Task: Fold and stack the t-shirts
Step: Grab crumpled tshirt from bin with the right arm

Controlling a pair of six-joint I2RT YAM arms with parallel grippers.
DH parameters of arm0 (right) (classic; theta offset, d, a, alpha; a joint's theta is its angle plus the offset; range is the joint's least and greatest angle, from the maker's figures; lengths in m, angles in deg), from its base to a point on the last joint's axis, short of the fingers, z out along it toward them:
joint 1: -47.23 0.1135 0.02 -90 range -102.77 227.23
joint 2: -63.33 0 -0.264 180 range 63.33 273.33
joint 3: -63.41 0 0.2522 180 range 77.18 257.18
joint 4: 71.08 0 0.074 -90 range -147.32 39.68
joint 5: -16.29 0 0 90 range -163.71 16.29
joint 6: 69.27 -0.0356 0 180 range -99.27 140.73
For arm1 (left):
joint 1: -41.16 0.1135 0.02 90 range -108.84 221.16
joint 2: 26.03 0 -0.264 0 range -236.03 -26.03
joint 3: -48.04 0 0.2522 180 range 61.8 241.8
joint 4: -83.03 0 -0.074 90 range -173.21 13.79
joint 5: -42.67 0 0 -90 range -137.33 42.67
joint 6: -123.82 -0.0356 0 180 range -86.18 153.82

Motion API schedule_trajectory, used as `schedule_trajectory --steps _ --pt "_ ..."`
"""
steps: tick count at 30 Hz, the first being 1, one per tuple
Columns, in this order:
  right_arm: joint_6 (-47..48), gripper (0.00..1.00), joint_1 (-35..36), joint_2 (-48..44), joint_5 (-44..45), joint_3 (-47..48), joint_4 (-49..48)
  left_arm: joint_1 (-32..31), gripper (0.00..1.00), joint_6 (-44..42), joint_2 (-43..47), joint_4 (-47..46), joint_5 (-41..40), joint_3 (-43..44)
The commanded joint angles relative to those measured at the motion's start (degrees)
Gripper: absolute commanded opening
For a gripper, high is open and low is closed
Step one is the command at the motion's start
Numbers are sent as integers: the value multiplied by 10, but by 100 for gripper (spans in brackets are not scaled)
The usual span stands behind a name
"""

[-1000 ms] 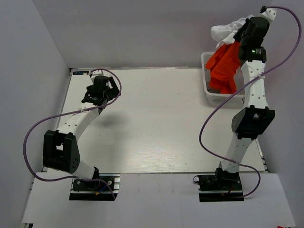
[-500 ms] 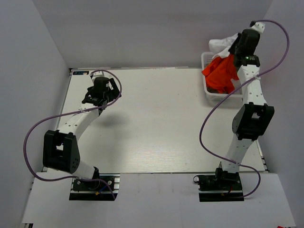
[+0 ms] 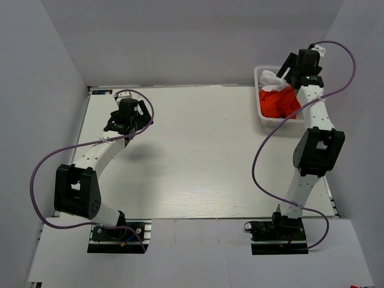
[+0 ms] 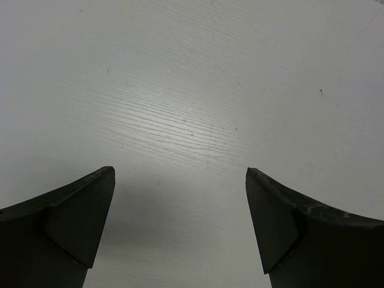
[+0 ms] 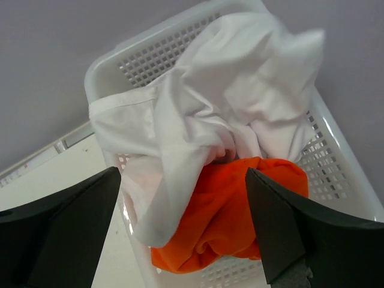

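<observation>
The white table (image 3: 198,156) holds no shirt yet: the orange-red t-shirt (image 3: 277,103) and white t-shirt (image 3: 271,80), lifted 1 second ago, lie again in the basket (image 3: 258,96) at 1 o'clock, with right gripper (image 5: 182,173) and left gripper (image 4: 180,174) both gaping wide and empty, so I think the picking must restart.

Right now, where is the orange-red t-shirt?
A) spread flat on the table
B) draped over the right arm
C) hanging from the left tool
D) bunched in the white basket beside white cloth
D: the orange-red t-shirt sits crumpled inside the basket with white cloth, while the right tool hangs open above it, gripping nothing.
</observation>
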Motion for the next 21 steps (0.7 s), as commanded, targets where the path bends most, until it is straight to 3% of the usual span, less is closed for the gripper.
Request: schedule_trajectory --steps 1,6,12,21 --pt "6 90 -3 -2 25 45 22 -2 100 -4 19 -2 2 -3" --pt "26 90 -3 -21 54 52 60 -2 100 -4 19 -2 9 2" --pt "89 90 -3 -34 18 52 86 -2 100 -9 14 -2 14 2" --pt "95 90 -3 24 34 113 132 -2 100 -9 9 8 14 7"
